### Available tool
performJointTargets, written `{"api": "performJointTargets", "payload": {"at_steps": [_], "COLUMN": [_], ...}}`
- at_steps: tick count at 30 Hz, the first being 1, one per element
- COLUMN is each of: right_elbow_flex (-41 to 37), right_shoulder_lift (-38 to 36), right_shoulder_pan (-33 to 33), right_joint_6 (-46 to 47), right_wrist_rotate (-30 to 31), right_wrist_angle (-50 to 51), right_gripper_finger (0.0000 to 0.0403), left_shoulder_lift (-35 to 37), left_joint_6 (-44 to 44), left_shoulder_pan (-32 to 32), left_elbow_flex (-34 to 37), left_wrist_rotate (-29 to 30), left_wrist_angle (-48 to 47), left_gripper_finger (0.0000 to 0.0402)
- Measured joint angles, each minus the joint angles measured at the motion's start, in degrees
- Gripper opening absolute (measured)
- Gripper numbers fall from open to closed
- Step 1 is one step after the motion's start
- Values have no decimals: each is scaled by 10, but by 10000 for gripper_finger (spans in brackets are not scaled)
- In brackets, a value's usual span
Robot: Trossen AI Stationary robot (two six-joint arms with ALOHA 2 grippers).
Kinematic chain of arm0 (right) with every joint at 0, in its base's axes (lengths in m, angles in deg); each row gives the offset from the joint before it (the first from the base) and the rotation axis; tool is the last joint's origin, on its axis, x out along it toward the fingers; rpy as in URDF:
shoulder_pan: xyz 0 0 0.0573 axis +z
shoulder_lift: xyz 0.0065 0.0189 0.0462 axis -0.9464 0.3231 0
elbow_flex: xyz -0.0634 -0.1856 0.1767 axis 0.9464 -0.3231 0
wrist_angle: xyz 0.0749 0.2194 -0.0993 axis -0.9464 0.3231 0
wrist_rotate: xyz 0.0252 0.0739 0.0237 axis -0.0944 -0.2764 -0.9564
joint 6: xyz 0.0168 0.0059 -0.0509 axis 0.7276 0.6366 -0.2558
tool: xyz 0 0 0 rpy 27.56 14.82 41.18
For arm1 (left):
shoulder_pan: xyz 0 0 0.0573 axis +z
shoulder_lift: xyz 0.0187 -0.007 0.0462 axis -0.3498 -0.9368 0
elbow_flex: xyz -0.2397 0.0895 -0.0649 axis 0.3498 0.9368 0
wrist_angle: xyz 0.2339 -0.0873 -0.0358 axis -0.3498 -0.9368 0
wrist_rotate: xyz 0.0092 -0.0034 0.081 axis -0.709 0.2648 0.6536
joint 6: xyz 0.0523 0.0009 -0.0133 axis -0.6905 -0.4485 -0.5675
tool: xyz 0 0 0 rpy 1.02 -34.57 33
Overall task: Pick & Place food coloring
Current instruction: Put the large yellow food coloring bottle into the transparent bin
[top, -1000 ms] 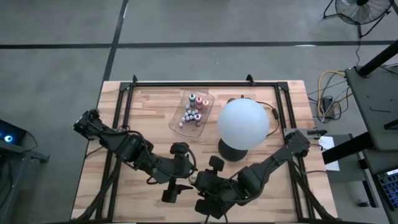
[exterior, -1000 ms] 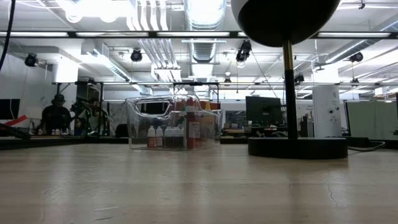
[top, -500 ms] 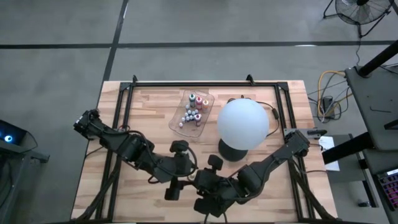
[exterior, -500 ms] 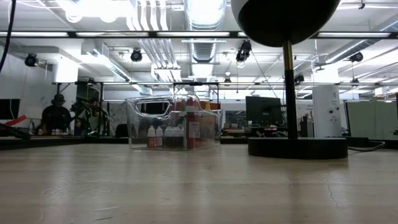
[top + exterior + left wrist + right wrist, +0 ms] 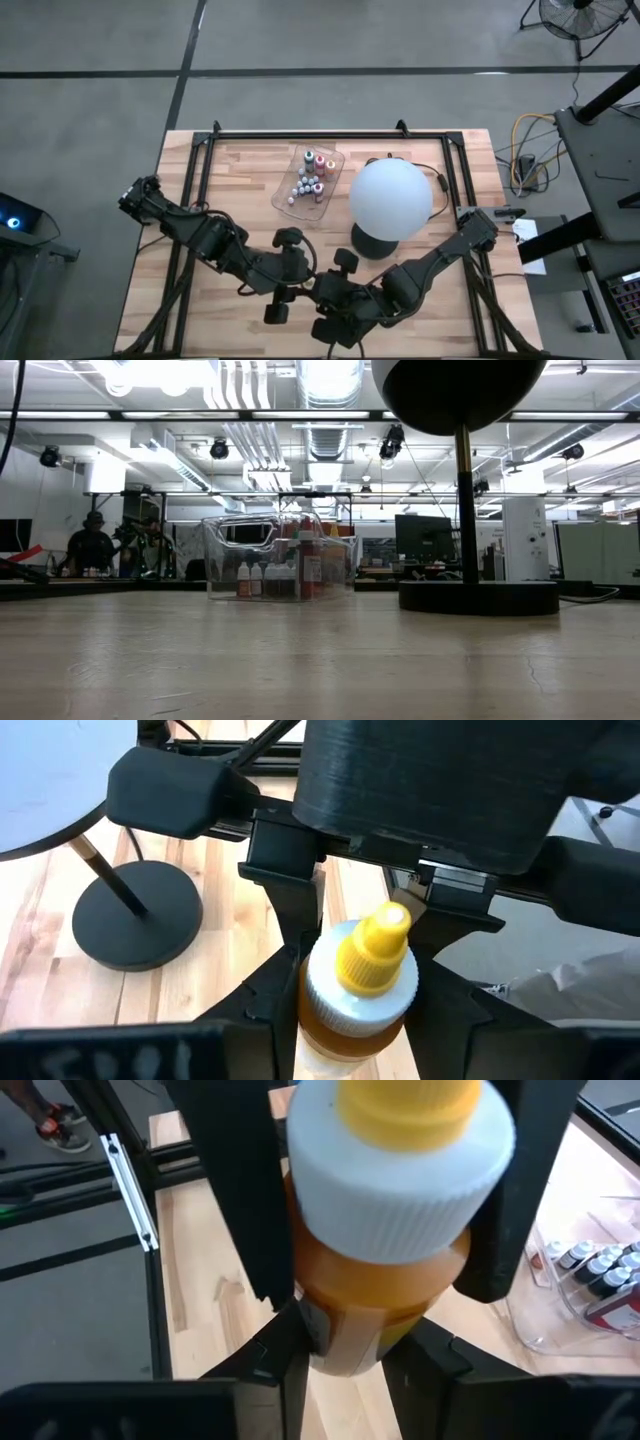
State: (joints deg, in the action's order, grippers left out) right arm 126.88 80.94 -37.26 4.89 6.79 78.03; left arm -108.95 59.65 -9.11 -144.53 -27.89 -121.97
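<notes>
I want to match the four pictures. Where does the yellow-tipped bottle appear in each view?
High view: not visible, hidden between both grippers near the table's front edge.
Low view: not in it.
Left wrist view: bottle bottom centre, between dark fingers.
Right wrist view: bottle fills the centre.
Shared landmark: lamp base, also and.

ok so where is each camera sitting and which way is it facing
High view: above, looking straight down; both arms, table, tray, globe lamp.
Low view: table height, looking level into the room; tray, lamp base; no arm shows.
Left wrist view: on the left arm, past its fingers at the yellow-tipped bottle; right gripper beyond.
Right wrist view: on the right arm, past its fingers at the same bottle.
Both wrist views share that bottle, with both grippers on it.
</notes>
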Motion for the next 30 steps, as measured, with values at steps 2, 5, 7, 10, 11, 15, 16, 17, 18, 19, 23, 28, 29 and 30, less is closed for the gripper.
{"api": "performJointTargets", "payload": {"at_steps": [2, 5, 7, 10, 11, 15, 16, 17, 18, 19, 23, 28, 29, 30], "right_elbow_flex": [0, 0, 0, 1, 1, 1, 1, 1, 1, 1, 0, 0, 0, 0], "right_shoulder_lift": [0, 0, 0, -4, -8, -26, -28, -29, -29, -29, -30, -30, -30, -30], "right_shoulder_pan": [0, 0, 0, 2, 4, 17, 22, 27, 33, 39, 65, 102, 109, 115], "right_joint_6": [8, 22, 37, 82, 98, 117, 116, 116, 116, 117, 138, 195, 209, 222], "right_wrist_rotate": [0, -1, -2, -6, -7, 6, 12, 16, 19, 20, 26, 66, 74, 82], "right_wrist_angle": [0, 10, 23, 57, 71, 105, 107, 107, 107, 107, 109, 113, 116, 121], "right_gripper_finger": [108, 132, 151, 182, 193, 233, 241, 248, 254, 259, 272, 274, 274, 274], "left_shoulder_lift": [0, 0, 0, 2, 2, 5, 7, 10, 15, 21, 41, 68, 74, 79], "left_joint_6": [0, 0, 0, 3, 6, 14, 15, 14, 13, 11, -9, -33, -35, -39], "left_shoulder_pan": [0, 0, 1, 3, 4, 4, 4, 6, 9, 12, 34, 84, 95, 105], "left_elbow_flex": [0, 0, 0, -1, -3, -5, -5, -4, -3, -1, -1, 8, 14, 20], "left_wrist_rotate": [0, 3, 5, 9, 9, 35, 42, 45, 45, 45, 45, 45, 45, 45], "left_wrist_angle": [0, -1, -5, -13, -26, -70, -82, -85, -85, -86, -86, -89, -90, -90], "left_gripper_finger": [116, 116, 116, 116, 116, 116, 116, 116, 116, 116, 116, 116, 116, 116]}}
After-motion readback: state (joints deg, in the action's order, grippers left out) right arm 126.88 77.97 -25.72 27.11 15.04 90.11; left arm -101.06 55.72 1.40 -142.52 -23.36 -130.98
